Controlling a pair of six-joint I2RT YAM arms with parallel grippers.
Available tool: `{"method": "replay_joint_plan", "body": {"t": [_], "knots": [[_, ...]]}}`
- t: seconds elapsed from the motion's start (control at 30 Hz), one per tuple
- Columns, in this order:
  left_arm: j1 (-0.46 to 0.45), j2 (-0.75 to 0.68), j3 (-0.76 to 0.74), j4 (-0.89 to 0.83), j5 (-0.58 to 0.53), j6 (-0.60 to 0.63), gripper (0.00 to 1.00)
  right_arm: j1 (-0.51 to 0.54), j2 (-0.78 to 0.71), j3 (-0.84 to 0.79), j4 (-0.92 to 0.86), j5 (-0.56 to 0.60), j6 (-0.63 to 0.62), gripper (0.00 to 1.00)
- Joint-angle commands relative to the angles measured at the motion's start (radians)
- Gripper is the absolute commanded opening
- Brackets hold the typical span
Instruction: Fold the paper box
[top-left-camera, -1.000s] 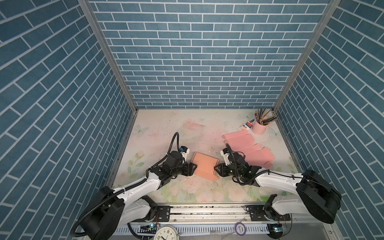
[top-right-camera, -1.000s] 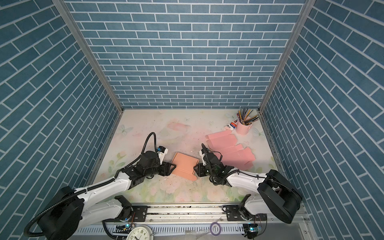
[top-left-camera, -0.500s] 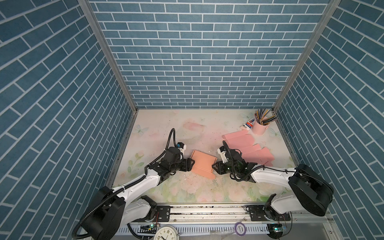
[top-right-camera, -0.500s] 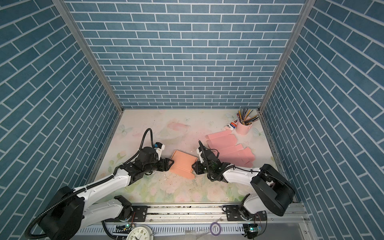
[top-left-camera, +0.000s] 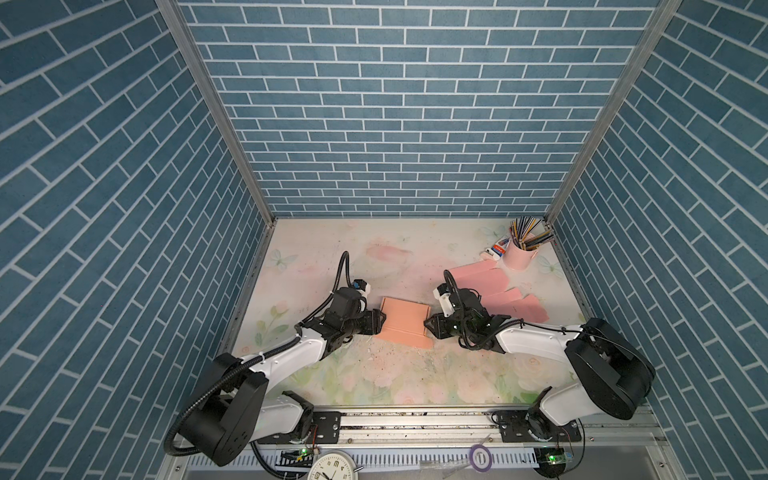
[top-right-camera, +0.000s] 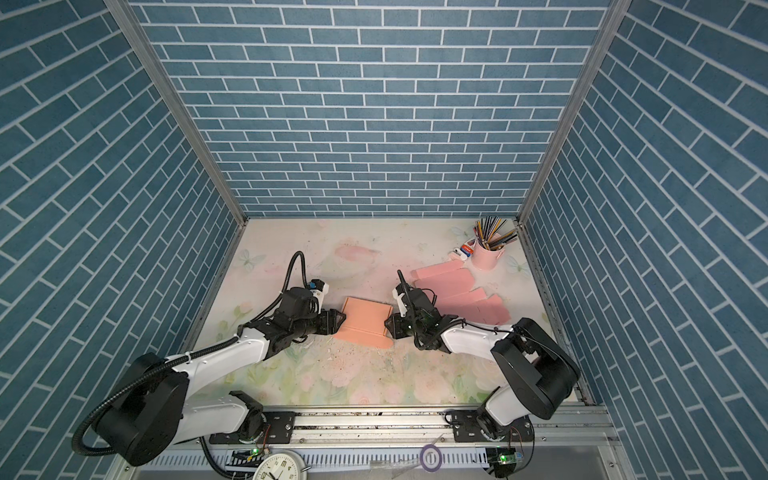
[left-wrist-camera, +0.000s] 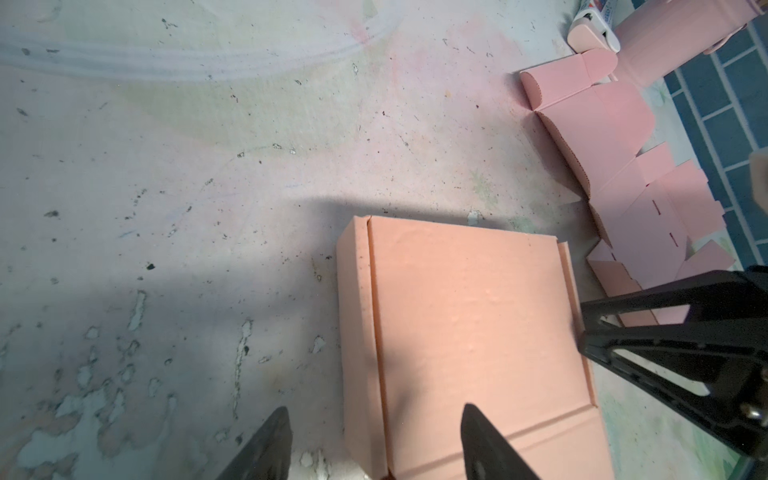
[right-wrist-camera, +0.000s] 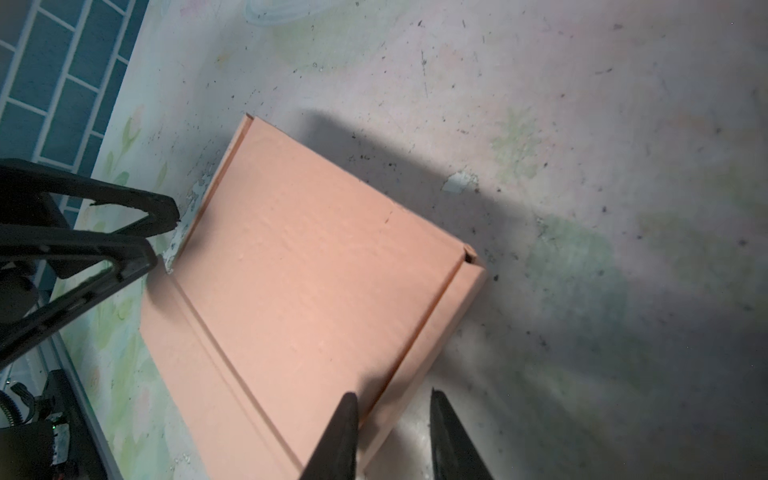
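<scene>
The paper box (top-left-camera: 405, 322) (top-right-camera: 365, 322) is salmon-pink and lies flat with its lid down in the middle of the table. My left gripper (top-left-camera: 379, 322) (left-wrist-camera: 374, 440) is at the box's left edge. It is open, with one finger over the lid (left-wrist-camera: 478, 316) and the other over the table. My right gripper (top-left-camera: 428, 326) (right-wrist-camera: 395, 419) is at the box's right edge. Its jaws stand narrowly apart astride the side wall (right-wrist-camera: 440, 324), and a gap shows beside the outer finger.
Flat pink cardboard blanks (top-left-camera: 498, 291) lie fanned out at the right rear. A pink cup of pencils (top-left-camera: 519, 253) stands in the back right corner with a small white item (top-left-camera: 494, 251) beside it. Brick walls close three sides. A clock (top-left-camera: 332, 467) sits at the front rail.
Both grippers and the box have shifted a little toward the back wall. The left jaws have narrowed somewhat, and the right ones only slightly.
</scene>
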Motion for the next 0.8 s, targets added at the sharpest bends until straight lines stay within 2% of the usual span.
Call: {"method": "replay_joint_plan", "body": {"t": [0.0, 0.4, 0.77], "knots": [[0.008, 0.029, 0.031, 0.024, 0.016, 0.023, 0.62, -0.023, 0.028, 0.024, -0.060, -0.003, -0.054, 0.30], [-0.011, 0.037, -0.012, 0.086, 0.064, -0.015, 0.41, -0.028, 0.081, 0.090, -0.074, -0.037, -0.077, 0.29], [-0.031, 0.052, -0.021, 0.097, 0.041, -0.023, 0.37, -0.025, -0.007, 0.058, -0.089, -0.025, -0.054, 0.32]]}}
